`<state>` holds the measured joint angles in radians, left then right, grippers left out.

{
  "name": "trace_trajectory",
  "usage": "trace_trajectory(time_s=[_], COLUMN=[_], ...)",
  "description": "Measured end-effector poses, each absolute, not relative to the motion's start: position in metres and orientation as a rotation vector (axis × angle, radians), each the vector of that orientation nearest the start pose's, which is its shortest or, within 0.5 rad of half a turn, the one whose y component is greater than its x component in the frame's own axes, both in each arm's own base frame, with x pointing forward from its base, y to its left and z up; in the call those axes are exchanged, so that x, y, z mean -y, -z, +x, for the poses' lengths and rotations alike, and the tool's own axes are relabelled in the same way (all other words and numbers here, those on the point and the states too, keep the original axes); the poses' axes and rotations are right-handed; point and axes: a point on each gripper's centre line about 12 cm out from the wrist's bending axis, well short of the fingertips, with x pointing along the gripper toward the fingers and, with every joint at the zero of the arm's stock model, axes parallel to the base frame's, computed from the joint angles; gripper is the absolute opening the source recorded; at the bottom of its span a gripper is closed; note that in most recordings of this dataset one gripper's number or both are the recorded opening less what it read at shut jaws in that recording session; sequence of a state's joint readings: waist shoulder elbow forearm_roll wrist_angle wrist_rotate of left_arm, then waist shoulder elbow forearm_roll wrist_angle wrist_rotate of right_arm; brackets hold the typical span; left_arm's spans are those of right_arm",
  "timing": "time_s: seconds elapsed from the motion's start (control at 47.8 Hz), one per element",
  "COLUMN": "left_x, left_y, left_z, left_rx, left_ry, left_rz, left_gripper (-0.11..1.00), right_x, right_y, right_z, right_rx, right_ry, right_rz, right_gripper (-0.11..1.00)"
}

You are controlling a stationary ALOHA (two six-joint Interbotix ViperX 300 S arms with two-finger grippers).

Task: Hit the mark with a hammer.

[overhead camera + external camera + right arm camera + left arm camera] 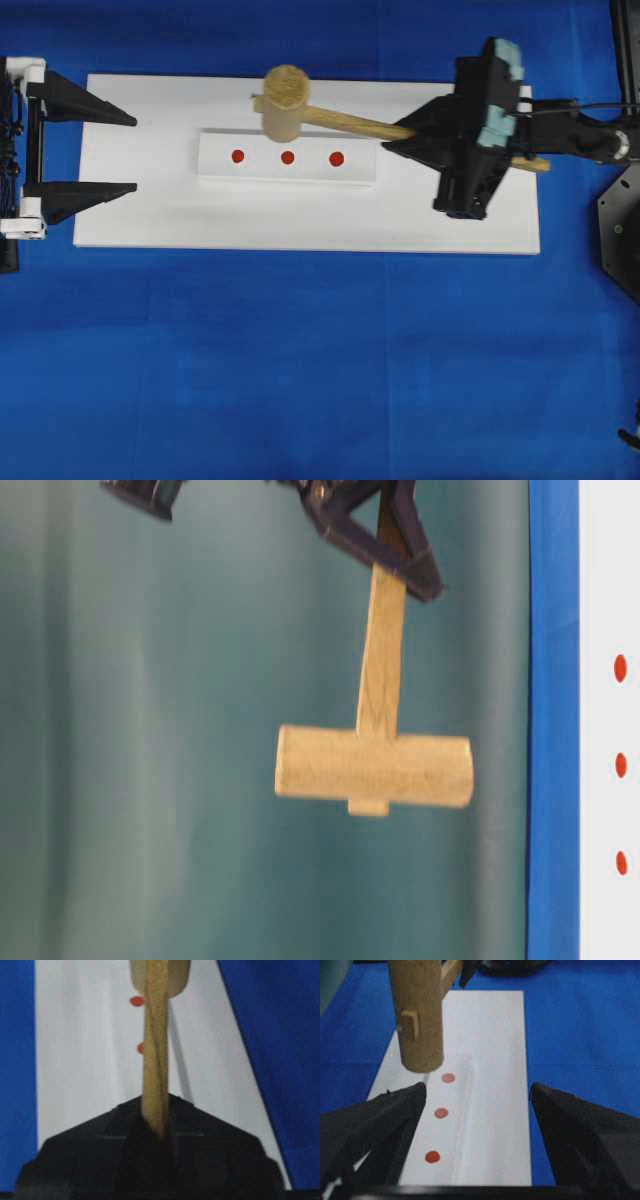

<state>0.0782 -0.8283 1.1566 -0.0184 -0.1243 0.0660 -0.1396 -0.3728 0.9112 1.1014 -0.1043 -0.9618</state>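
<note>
Your right gripper (420, 130) clamps the hammer (285, 100) by its thin handle; a twist could miss the 3 marks (287, 157).

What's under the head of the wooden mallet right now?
The light-brown wooden mallet hangs in the air, held by the right gripper. Below its head lies the white board beside the raised white strip with three red dots; all three dots show uncovered.

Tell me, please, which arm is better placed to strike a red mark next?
The right: its end effector is shut on the hammer handle, head raised beside the marks. The left end effector is open, empty.
</note>
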Motion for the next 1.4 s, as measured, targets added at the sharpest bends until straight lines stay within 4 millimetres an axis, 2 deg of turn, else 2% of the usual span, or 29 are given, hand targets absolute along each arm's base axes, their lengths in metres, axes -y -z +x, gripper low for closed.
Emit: trace_trajectory(time_s=[0.125,0.251,0.376,0.523,0.627,0.774,0.92,1.171,1.276,1.401], left_x=[-0.018,-0.018,-0.018,-0.018,-0.018,-0.018,-0.018,-0.018,-0.018,-0.018], left_y=[-0.253,-0.253,-0.253,-0.253,-0.253,-0.253,-0.253,-0.253,-0.253,-0.253], left_z=[0.218,0.218,0.218,0.218,0.218,0.218,0.218,0.218,0.218,0.218], left_rx=[-0.206,-0.206,-0.204,-0.206,-0.206,-0.206,-0.206,-0.204,-0.204,-0.206], left_ry=[-0.077,-0.077,-0.077,-0.077,-0.077,-0.077,-0.077,-0.078,-0.079,-0.077], left_rz=[0.040,0.040,0.040,0.038,0.038,0.038,0.038,0.040,0.038,0.038], left_gripper=[0.83,0.83,0.83,0.83,0.83,0.83,0.83,0.83,0.83,0.83], right_x=[0.051,0.052,0.054,0.057,0.058,0.058,0.058,0.054,0.051,0.047], right_y=[-0.219,-0.212,-0.192,-0.150,-0.138,-0.142,-0.161,-0.210,-0.216,-0.215], right_z=[0.303,0.307,0.314,0.319,0.323,0.324,0.321,0.294,0.278,0.264], right_rx=[-0.472,-0.497,-0.556,-0.677,-0.714,-0.704,-0.643,-0.484,-0.454,-0.452], right_ry=[0.256,0.259,0.277,0.312,0.312,0.311,0.312,0.301,0.289,0.270], right_rz=[0.142,0.139,0.134,0.167,0.175,0.177,0.170,0.165,0.167,0.173], right_gripper=[0.00,0.00,0.00,0.00,0.00,0.00,0.00,0.00,0.00,0.00])
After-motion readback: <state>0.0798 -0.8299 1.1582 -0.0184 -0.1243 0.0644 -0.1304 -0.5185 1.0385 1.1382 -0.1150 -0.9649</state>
